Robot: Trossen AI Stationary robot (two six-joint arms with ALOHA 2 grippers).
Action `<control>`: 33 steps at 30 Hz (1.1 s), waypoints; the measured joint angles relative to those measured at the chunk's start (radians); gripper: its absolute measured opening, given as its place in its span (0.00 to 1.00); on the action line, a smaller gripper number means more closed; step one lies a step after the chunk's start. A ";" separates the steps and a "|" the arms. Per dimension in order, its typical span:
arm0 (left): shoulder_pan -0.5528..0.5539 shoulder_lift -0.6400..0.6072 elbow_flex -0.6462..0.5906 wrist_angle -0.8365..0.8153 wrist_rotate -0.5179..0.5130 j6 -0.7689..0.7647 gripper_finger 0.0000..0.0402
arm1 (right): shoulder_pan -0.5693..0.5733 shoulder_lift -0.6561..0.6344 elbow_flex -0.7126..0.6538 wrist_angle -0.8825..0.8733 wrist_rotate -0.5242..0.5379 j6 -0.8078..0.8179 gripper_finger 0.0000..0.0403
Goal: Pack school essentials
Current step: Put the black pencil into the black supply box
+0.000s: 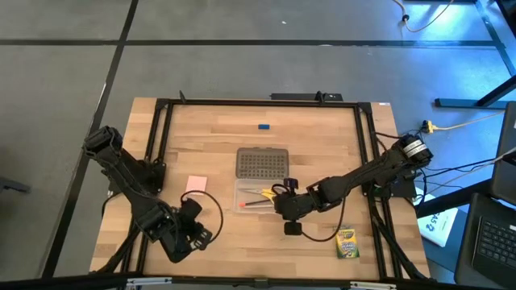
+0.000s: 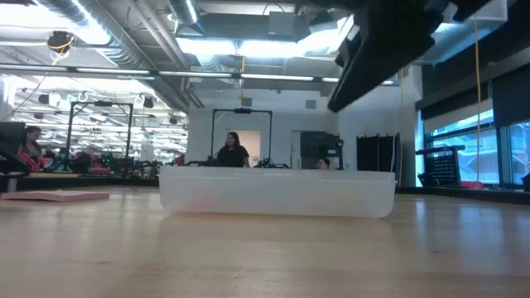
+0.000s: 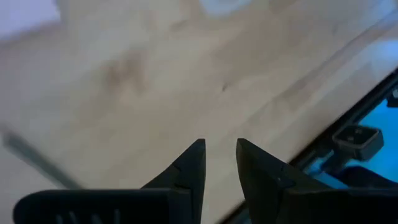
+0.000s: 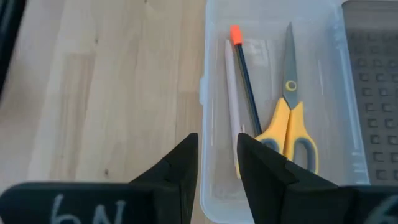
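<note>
Since the pencils (image 4: 244,93) and yellow-handled scissors (image 4: 287,118) already lie inside the clear case (image 4: 208,37), my right gripper (image 4: 217,163) hovers over its edge, jaws slightly parted and empty, while my left gripper (image 3: 219,163) moves near the table's front, narrowly parted too.

Two dark, matte arms, jointed in blocky segments. Left arm (image 1: 133,189) trails a thin black cable looping off its wrist. Right arm (image 1: 363,173) has a silver-white ring at its base joint. Fingers (image 4: 177,171) black, wedge-shaped, tapering to points; white handwritten marks on the right gripper body.
</note>
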 joint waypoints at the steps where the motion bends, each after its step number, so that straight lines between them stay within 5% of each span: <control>1: -0.012 0.003 0.000 0.000 0.016 -0.029 0.21 | 0.000 -0.008 0.000 0.000 0.000 0.000 0.28; 11: -0.135 0.096 0.000 0.033 0.252 -0.399 0.21 | 0.032 -0.053 0.000 0.037 0.000 -0.002 0.28; 33: -0.165 0.242 0.000 0.048 0.369 -0.382 0.21 | 0.066 -0.056 0.000 0.181 -0.079 -0.051 0.28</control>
